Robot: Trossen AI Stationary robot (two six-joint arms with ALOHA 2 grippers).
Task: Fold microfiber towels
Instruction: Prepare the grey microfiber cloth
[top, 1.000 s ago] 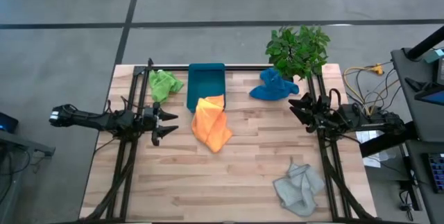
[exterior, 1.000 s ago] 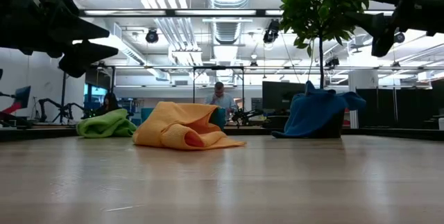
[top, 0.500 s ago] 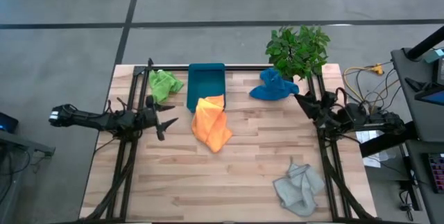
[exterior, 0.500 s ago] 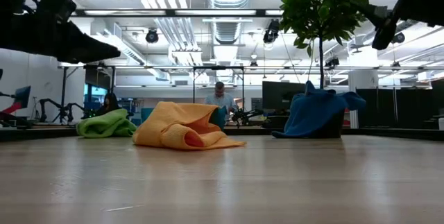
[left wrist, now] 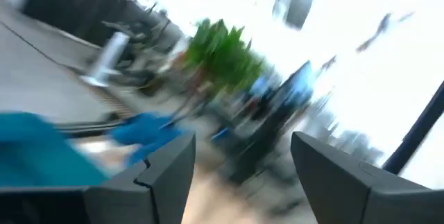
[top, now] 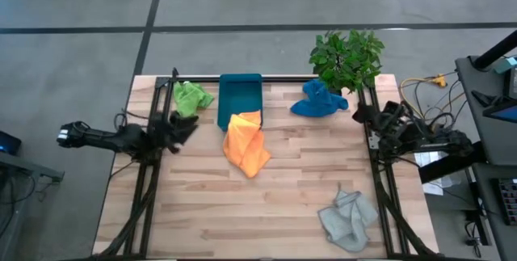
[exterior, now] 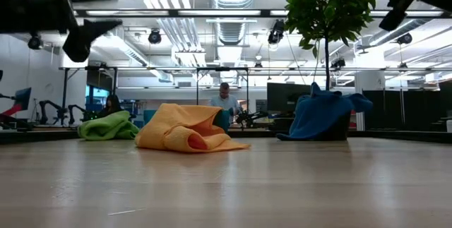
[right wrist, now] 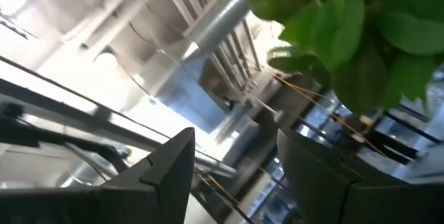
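Observation:
Four crumpled towels lie on the wooden table. The orange one (top: pixel 246 141) (exterior: pixel 185 136) has its far edge against the near end of the teal tray (top: pixel 240 90). The lime green one (top: pixel 191 98) (exterior: pixel 107 127) is far left, the blue one (top: pixel 317 99) (exterior: pixel 321 115) far right by the plant, and the grey one (top: pixel 347 219) near right. My left gripper (top: pixel 182 127) (left wrist: pixel 243 148) is open and empty above the table, left of the orange towel. My right gripper (top: pixel 361 115) (right wrist: pixel 236 137) is open and empty, raised near the blue towel.
A potted plant (top: pixel 347 57) stands at the far right, just behind the blue towel. Black frame rails (top: pixel 149 172) run along the table's left and right sides. Bare wood lies between the orange and grey towels. People and desks show in the room beyond.
My left gripper has drawn back toward the table's left and far edges, risen and tipped upward. My right gripper has drawn back toward the right and far edges, risen and tipped upward. The towels have stayed where they were.

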